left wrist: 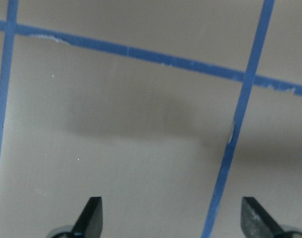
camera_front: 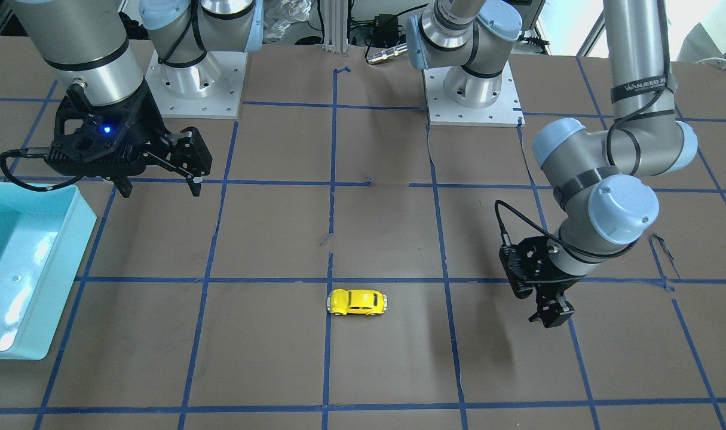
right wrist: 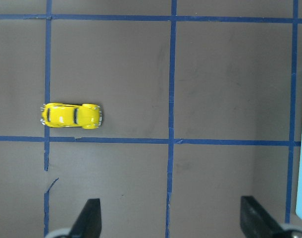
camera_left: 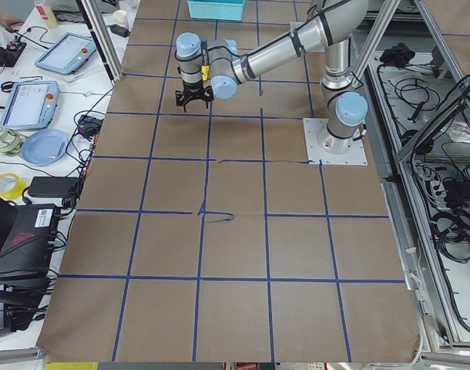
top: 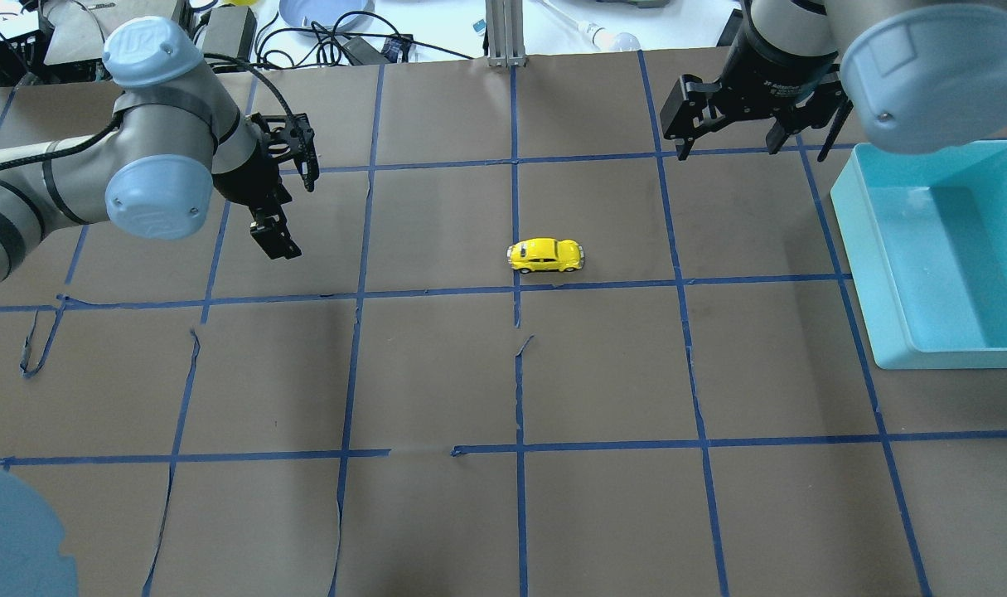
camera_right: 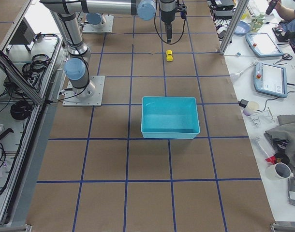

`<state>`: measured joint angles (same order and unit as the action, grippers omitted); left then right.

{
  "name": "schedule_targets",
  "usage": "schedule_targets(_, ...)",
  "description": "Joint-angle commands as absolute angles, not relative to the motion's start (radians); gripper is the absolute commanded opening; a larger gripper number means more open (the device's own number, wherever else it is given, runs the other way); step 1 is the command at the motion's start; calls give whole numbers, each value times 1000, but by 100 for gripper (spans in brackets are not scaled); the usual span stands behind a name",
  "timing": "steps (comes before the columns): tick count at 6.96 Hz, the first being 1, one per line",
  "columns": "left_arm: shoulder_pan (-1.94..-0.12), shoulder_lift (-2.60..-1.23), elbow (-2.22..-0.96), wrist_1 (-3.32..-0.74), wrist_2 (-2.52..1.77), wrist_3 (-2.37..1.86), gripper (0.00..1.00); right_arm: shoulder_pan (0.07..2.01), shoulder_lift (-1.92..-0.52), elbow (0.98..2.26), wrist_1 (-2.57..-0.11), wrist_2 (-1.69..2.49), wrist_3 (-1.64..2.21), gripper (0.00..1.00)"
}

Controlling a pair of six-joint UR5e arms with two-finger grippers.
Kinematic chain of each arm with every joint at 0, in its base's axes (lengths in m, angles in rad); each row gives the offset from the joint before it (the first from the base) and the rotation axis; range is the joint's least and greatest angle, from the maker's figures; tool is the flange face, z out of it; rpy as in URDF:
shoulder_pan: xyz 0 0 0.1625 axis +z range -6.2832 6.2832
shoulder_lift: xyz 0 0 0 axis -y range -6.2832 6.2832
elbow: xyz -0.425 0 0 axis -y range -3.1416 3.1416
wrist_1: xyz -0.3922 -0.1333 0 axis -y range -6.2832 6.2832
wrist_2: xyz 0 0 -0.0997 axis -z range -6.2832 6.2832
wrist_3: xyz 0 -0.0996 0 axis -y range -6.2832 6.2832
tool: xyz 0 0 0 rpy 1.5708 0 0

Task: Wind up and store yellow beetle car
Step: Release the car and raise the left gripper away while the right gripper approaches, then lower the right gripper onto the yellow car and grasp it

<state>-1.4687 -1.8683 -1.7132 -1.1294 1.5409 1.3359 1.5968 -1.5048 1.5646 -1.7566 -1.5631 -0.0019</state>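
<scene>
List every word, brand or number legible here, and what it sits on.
"WANJEED", trailing characters blurred: strap on the left arm.
"UR" logo: blue joint cap on the left arm.
White print on the wrist collar of the right arm: too small to read.
Yellow beetle car: no readable marking.

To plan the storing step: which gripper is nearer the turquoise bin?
Right. The right gripper hovers just beside the turquoise bin's corner; the left gripper is far off, beyond the yellow beetle car.
</scene>
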Motion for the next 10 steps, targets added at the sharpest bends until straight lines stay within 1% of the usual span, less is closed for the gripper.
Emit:
schedule_targets(1, -1503, -1769, -1643, -1303, 1520, 985, 98, 1597, -1506, 1565, -1752, -1563, -2, 100)
schedule_targets(3, -1548, -1692, -1618, -1364, 1531, 603, 99, 1597, -1503, 1566, -1749, -1563, -24, 100)
schedule_targets(5, -1569, -1616, -1615, -1423, 1587, 307, 100, 1611, -1490, 1568, -1747, -1565, -250, 100)
schedule_targets(7, -1569, -1554, -1615, -1463, 1606, 46, 100, 1612, -1442, 1591, -1749, -1565, -558, 100)
schedule_targets(9, -1571, -1507, -1620, -1480, 1615, -25, 100, 1615, -1363, 1608, -1761, -1566, -781, 100)
schedule_targets(10, -1569, -1499, -1615, -1477, 1597, -14, 100, 1615, -1315, 1609, -1791, -1563, -971, 100)
